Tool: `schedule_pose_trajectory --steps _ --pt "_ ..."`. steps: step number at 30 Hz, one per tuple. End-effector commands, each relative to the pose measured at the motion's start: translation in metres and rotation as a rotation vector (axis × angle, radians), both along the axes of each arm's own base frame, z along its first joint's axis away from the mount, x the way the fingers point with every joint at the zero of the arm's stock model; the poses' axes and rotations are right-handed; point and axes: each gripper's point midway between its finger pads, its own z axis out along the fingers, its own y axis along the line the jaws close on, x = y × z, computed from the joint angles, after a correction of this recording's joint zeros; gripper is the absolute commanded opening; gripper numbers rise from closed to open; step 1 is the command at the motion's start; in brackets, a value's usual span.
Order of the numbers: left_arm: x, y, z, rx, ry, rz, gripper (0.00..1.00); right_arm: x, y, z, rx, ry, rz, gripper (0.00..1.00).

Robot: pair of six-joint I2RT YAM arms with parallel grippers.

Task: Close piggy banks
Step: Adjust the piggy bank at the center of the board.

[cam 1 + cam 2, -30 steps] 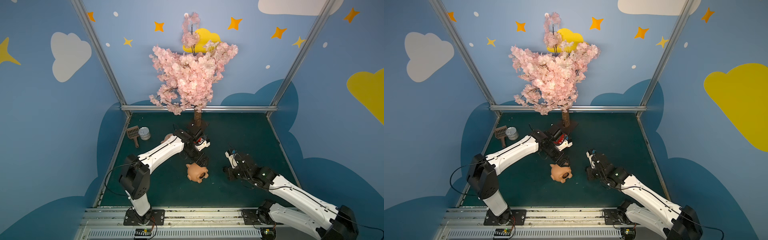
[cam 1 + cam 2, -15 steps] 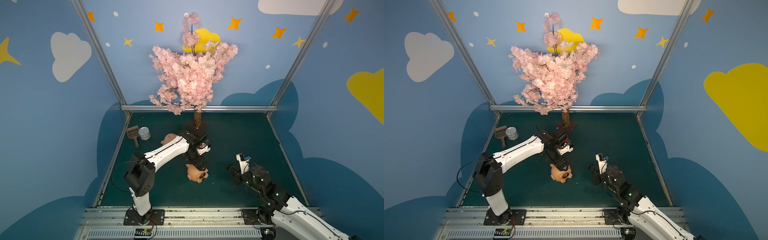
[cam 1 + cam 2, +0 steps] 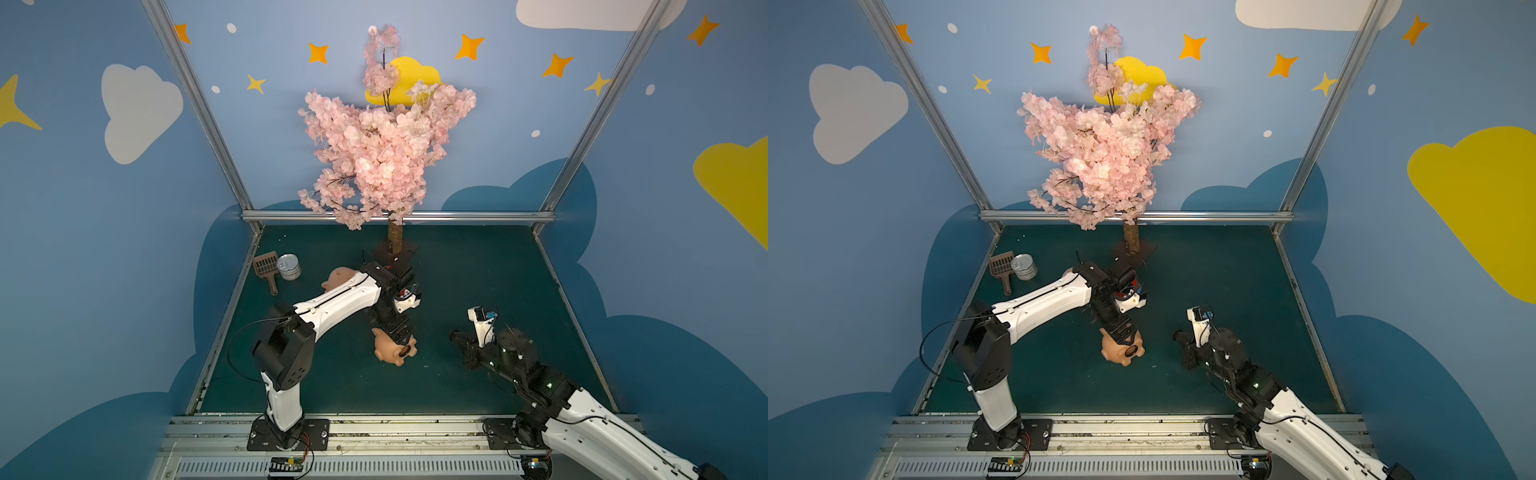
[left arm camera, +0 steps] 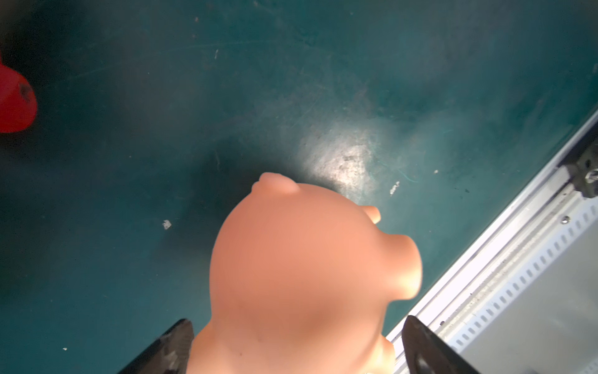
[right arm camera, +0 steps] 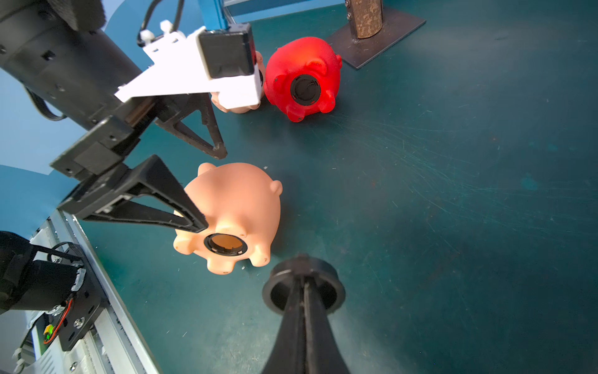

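Our left jaws straddle, released, peach-pink plastic piggy bank (image 5: 236, 207) near bench (image 5: 453, 194) edge, belly hole open; right jaws clench black round plug (image 5: 302, 286).

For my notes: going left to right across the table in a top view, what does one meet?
Brown plastic scoop → silver tin can → far peach-pink plastic pig → near peach-pink plastic pig on its side → right tool with black round cap

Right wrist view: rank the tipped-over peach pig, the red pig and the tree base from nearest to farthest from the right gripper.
1. Peach pig, lying on its side, closest.
2. Red pig, farther back.
3. Tree base, beyond it, farthest.
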Motion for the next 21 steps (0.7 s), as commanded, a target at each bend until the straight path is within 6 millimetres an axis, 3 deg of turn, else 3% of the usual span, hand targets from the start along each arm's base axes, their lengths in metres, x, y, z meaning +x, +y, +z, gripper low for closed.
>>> schedule_pose_trajectory --steps 1,7,21 --pt "0.001 0.010 -0.015 0.052 0.014 0.023 0.99 0.000 0.007 0.010 0.044 -0.010 0.022 0.00" --pt "0.015 0.023 -0.021 0.074 0.009 0.112 0.97 -0.006 0.018 0.007 0.088 0.010 0.085 0.00" --pt "0.028 0.030 -0.019 -0.033 0.070 0.255 0.95 -0.010 0.040 0.000 0.121 0.076 0.168 0.00"
